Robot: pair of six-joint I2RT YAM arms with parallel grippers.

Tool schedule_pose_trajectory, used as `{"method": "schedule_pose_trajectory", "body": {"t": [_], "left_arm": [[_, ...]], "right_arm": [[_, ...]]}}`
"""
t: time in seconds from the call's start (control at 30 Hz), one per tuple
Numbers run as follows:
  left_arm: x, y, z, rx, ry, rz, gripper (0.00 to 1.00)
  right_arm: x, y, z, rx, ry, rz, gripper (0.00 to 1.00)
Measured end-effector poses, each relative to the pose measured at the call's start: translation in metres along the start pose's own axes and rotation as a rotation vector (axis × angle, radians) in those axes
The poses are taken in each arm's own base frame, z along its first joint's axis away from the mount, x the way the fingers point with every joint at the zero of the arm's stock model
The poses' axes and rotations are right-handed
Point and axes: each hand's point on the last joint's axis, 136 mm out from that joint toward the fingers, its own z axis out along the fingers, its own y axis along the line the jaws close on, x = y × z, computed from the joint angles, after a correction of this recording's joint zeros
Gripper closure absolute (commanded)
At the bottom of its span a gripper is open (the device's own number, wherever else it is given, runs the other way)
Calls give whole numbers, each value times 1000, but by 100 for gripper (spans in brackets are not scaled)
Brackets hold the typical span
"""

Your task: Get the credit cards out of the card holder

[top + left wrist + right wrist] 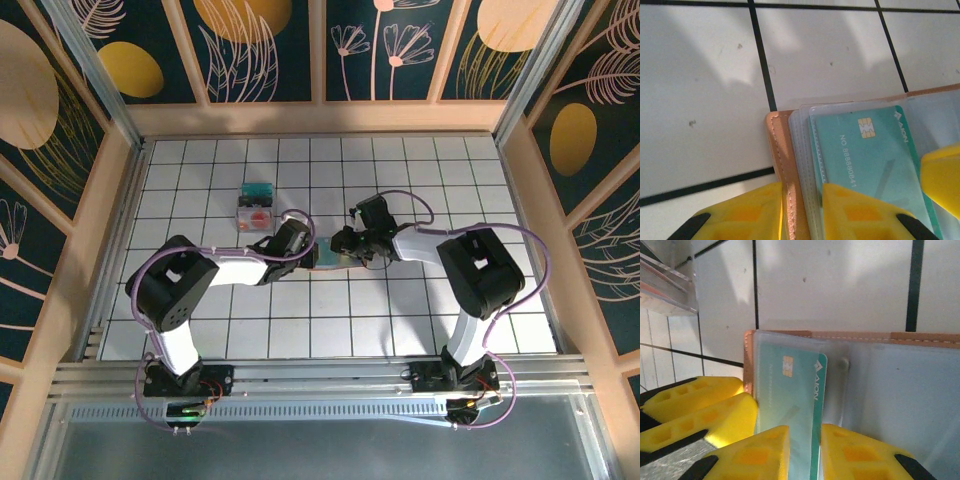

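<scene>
The teal card (790, 400) is partly covered by the fingers (752, 455); right of them, the card holder (905, 390) runs off frame.

The table (400, 330) was white, with black lines that made squares all over it. An open card holder (337, 262) lay flat near the middle. Closer to the far left corner lay two things, touching each other: a teal thing (256, 190) behind and a clear plastic box with something red (255, 217) inside in front.
</scene>
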Motion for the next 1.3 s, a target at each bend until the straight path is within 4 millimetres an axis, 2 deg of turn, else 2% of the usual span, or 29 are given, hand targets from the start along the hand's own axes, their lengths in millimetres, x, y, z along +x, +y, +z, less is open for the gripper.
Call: {"method": "schedule_pose_trajectory", "body": {"t": [0.27,0.73,1.0,1.3], "left_arm": [[-2,0,2,-5,-5,-1,75],[-3,0,2,-4,-5,-9,76],[-2,-1,2,-1,-4,-12,77],[-1,2,2,-1,-6,-18,78]], "right_arm": [[-11,-2,0,-30,-19,23,77],[-4,-14,6,-12,-13,42,73],[-2,-10,6,-74,-22,60,78],[2,5,1,-212,-10,78,81]]}}
